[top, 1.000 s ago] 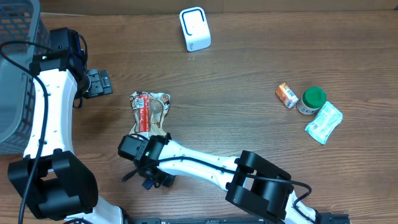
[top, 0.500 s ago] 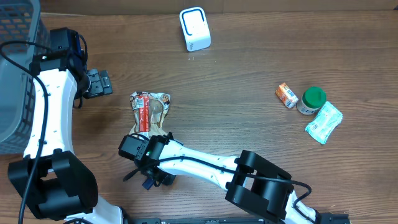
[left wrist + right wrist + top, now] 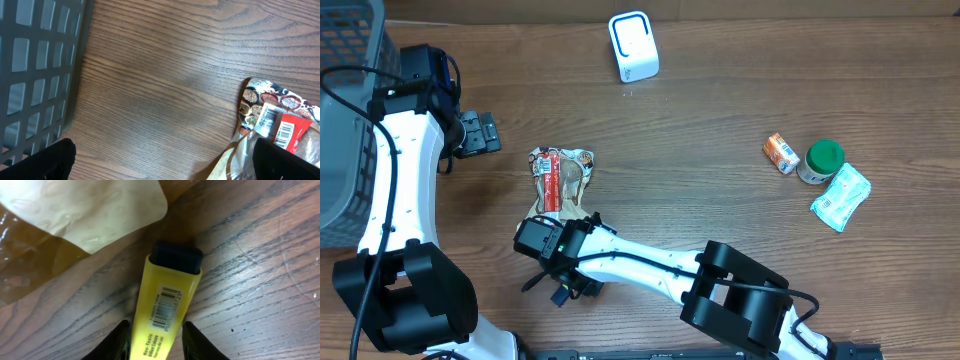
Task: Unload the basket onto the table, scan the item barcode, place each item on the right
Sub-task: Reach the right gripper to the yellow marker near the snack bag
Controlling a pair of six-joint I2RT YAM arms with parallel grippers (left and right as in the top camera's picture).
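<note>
Over the last second the right claw [image 3: 156, 332] has narrowed around the yellow highlighter [image 3: 167, 300], lying near the front edge of the bench [image 3: 720, 130] beside the snack bag [image 3: 560, 180], so lifting it for the scan seems close, though I cannot tell yet if it grips firmly.

Just below the snack packet [image 3: 560, 180], the right gripper [image 3: 159, 336] hides the yellow marker [image 3: 167, 305] from overhead; its wrist view cuts off the marker's lower end, and whether the fingers [image 3: 120, 341] press it is unclear. Left of the packet, the grey basket [image 3: 345, 40] runs off-frame
</note>
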